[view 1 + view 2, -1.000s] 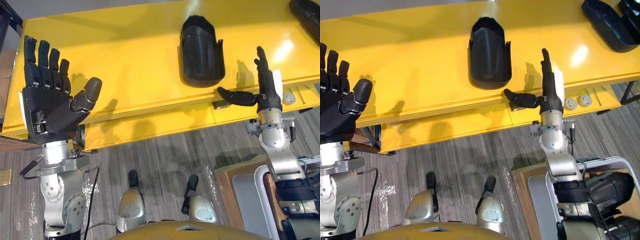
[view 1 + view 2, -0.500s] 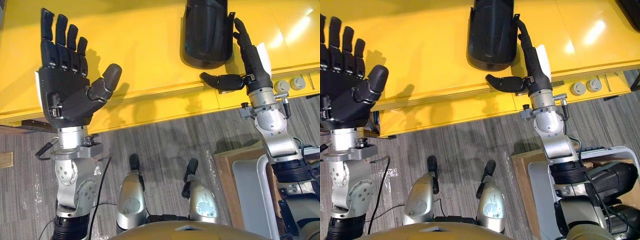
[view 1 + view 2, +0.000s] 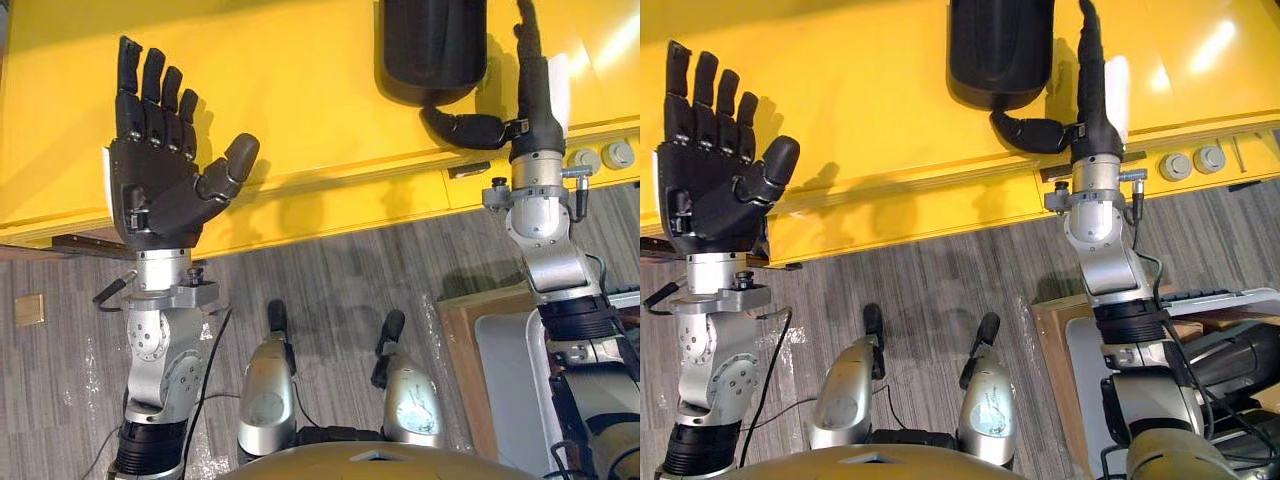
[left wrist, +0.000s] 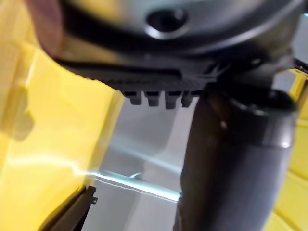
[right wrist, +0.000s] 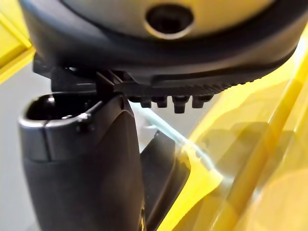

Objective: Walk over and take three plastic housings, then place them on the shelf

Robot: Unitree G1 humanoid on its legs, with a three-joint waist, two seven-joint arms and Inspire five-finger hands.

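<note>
First grasp: right hand (image 3: pixel 1093 110), fingers straight and empty, at 3 o'clock of the black moulded plastic housing (image 3: pixel 1000 50) on the yellow bench (image 3: pixel 870 100); next, presumably, close round it.

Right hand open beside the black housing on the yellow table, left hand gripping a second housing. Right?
Not quite. The left hand grips nothing: it is open with straight fingers, raised over the yellow table, as the left eye view shows. The rest stands: the right hand is open beside the black housing.
</note>
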